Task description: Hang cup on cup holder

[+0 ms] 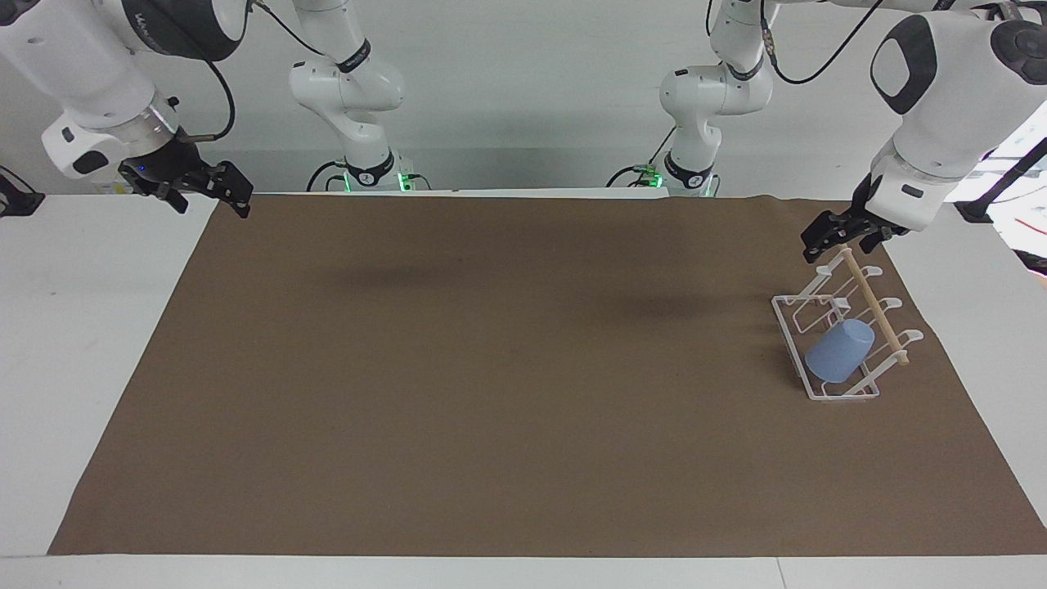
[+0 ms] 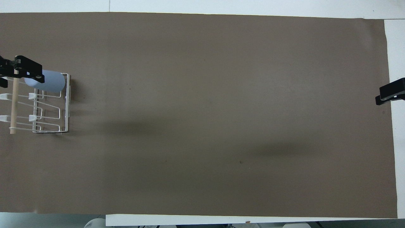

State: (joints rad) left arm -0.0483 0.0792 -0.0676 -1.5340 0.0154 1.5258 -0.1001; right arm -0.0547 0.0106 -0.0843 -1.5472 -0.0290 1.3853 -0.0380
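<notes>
White table (image 1: 98, 343) (image 2: 221, 6) is carrying a large brown rectangular mat (image 1: 507, 393) (image 2: 221, 110) covering most of the top; white margins are showing along the edges. White wire rack with rectangular base and light wooden dowel (image 1: 842, 335) (image 2: 47, 110) is sitting directly on the mat, toward the left arm's end of the table. Soft dark shadows are lying across the mat's middle.

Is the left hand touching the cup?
Apart. In the facing view the left hand hangs over the rack's dowel end, with bare wire between it and the cup.
</notes>
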